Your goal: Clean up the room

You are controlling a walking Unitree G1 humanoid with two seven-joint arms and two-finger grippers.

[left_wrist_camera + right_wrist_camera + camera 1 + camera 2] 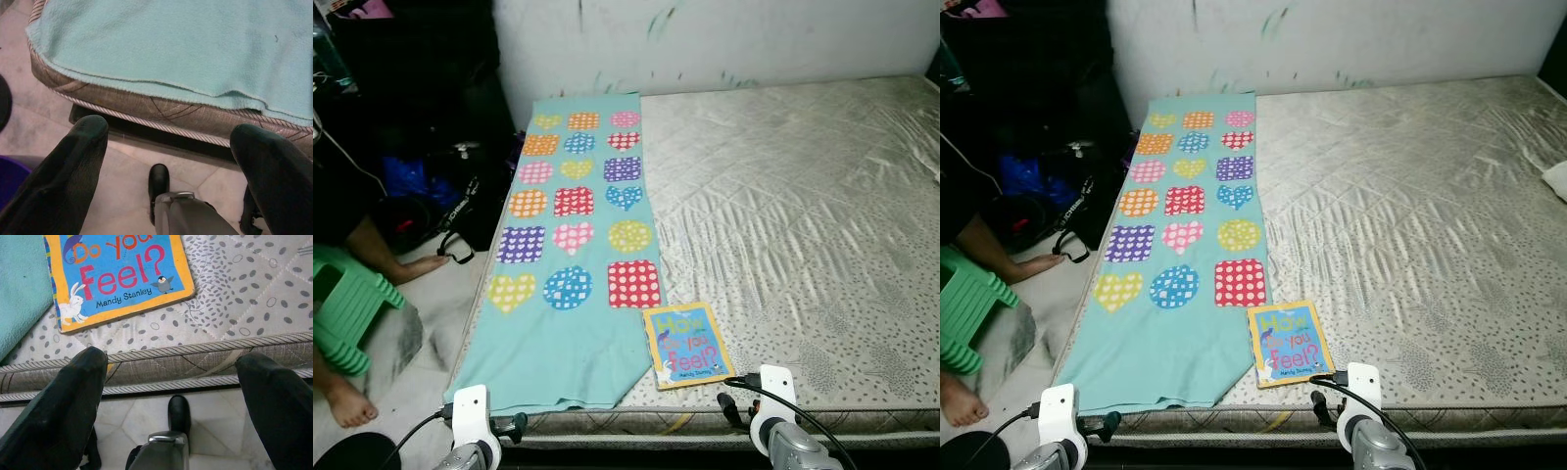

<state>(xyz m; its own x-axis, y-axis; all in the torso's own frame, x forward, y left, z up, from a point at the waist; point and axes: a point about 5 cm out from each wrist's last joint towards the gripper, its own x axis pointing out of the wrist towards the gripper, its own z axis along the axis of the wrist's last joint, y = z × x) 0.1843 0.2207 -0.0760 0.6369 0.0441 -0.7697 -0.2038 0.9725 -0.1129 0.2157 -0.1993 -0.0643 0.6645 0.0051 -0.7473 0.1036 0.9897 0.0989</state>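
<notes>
right wrist view has my right gripper (171, 396) spread wide, holding nothing, hovering just off the edge of the grey quilted mattress (803, 215). the square children's picture book with its yellow border and blue cover (686, 345) lies flat near that edge, touching the turquoise fleece blanket with dotted hearts and circles (573, 245). my left gripper (168, 166) is also spread and empty, low before the blanket's hem. i judge the book comes first: reach over the edge, slide one finger under the near side, pinch the cover, not the blanket.
</notes>
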